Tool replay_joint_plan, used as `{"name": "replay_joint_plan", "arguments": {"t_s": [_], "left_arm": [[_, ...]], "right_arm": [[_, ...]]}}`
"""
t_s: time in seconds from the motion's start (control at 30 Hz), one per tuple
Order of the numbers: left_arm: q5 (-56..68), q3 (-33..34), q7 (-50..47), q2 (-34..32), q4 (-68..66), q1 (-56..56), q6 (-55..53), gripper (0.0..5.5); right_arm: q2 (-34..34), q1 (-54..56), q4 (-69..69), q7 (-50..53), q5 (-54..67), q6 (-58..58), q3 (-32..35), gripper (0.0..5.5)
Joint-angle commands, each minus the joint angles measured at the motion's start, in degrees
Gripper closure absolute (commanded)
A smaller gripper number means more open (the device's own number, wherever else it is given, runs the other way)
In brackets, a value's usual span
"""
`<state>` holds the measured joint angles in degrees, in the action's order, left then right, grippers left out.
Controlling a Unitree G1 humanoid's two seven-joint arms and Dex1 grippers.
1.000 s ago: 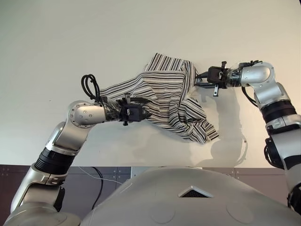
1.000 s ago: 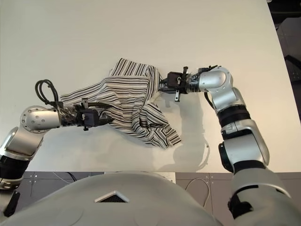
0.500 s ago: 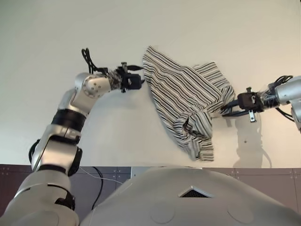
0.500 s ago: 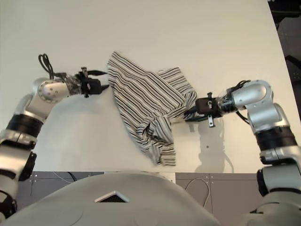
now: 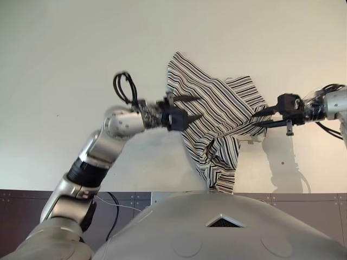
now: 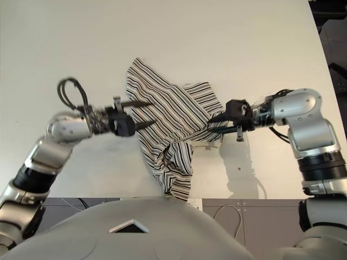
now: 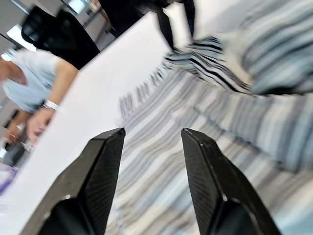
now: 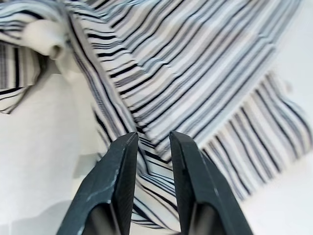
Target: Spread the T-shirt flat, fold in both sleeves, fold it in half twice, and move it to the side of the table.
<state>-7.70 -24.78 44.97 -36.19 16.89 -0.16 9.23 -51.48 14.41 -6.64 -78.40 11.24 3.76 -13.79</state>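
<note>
White table (image 5: 65, 54) holds the striped T-shirt (image 5: 217, 108), which lies crumpled near the middle, its lower end bunched at the near edge. The left gripper (image 5: 199, 106) hovers over the shirt's left side, fingers spread and empty. The right gripper (image 5: 255, 119) meets the shirt's right edge, fingers slightly parted. Dark floor tiles (image 5: 16, 200) and a cable (image 5: 114, 216) show below the near edge.
</note>
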Motion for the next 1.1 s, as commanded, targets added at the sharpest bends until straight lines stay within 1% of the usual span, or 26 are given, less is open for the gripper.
{"name": "replay_joint_plan", "arguments": {"t_s": [0.03, 0.17, 0.27, 0.33, 0.4, 0.47, 0.57, 0.7, 0.77, 0.8, 0.87, 0.93, 0.97, 1.03, 1.1], "left_arm": [[-4.74, -3.19, 0.83, -1.28, -2.56, 2.49, 1.02, 3.36], [-10.29, -6.85, 0.43, -1.29, -9.01, 2.34, 5.68, 3.36], [-15.25, -8.70, -0.72, -2.47, -15.76, 0.78, 10.47, 3.36], [-17.65, -8.22, -2.33, -4.46, -20.20, -0.51, 14.11, 3.36], [-18.08, -5.95, -3.77, -7.28, -23.19, -2.63, 18.08, 3.36], [-19.32, -4.13, -6.08, -9.48, -28.96, -7.14, 22.36, 3.36], [-23.16, -3.78, -10.84, -10.98, -38.67, -15.46, 31.36, 3.36], [-30.15, -5.13, -20.25, -9.26, -50.05, -25.96, 43.91, 3.36], [-29.18, -3.11, -23.75, -7.73, -52.99, -28.88, 45.17, 3.36], [-25.85, -0.91, -24.12, -6.84, -53.03, -29.18, 43.82, 3.36], [-19.82, 3.16, -24.14, -6.05, -50.24, -28.29, 40.59, 3.36], [-10.41, 7.99, -20.90, -7.61, -35.48, -21.31, 32.12, 3.36], [-4.27, 9.01, -17.99, -9.24, -25.55, -15.97, 26.90, 3.36], [4.80, 8.53, -13.37, -13.20, -6.87, -2.90, 17.17, 3.36], [6.94, 6.61, -12.33, -14.54, 3.22, 7.92, 12.33, 3.36]], "right_arm": [[1.73, 5.24, -8.98, 2.24, -4.15, -5.04, 0.52, 4.34], [3.54, 4.88, -15.31, 4.60, -9.15, -12.35, -1.59, 4.34], [3.85, 3.79, -19.26, 6.94, -13.50, -17.98, -3.19, 4.34], [4.01, 3.19, -22.31, 9.04, -16.34, -21.39, -4.04, 4.34], [3.65, 2.05, -22.48, 8.87, -16.92, -22.89, -4.49, 4.34], [3.39, 0.65, -20.51, 8.20, -16.30, -23.32, -4.62, 4.34], [2.75, -1.44, -15.98, 8.11, -16.26, -23.60, -4.80, 4.34], [2.31, -3.68, -8.49, 7.65, -14.49, -20.58, -4.15, 4.34], [3.11, -4.77, -3.92, 8.29, -12.44, -17.44, -3.16, 4.34], [3.10, -5.59, -1.49, 8.56, -11.70, -16.33, -2.77, 4.34], [2.52, -7.57, 3.13, 9.22, -10.55, -14.83, -1.67, 4.34], [1.14, -9.83, 8.95, 8.93, -7.41, -12.57, 0.75, 4.34], [0.30, -10.85, 11.11, 9.10, -6.53, -11.88, 2.11, 4.34], [-0.95, -12.56, 12.09, 9.93, -6.35, -12.11, 4.31, 4.34], [-0.61, -12.53, 9.07, 11.64, -8.92, -14.40, 4.17, 4.34]]}}
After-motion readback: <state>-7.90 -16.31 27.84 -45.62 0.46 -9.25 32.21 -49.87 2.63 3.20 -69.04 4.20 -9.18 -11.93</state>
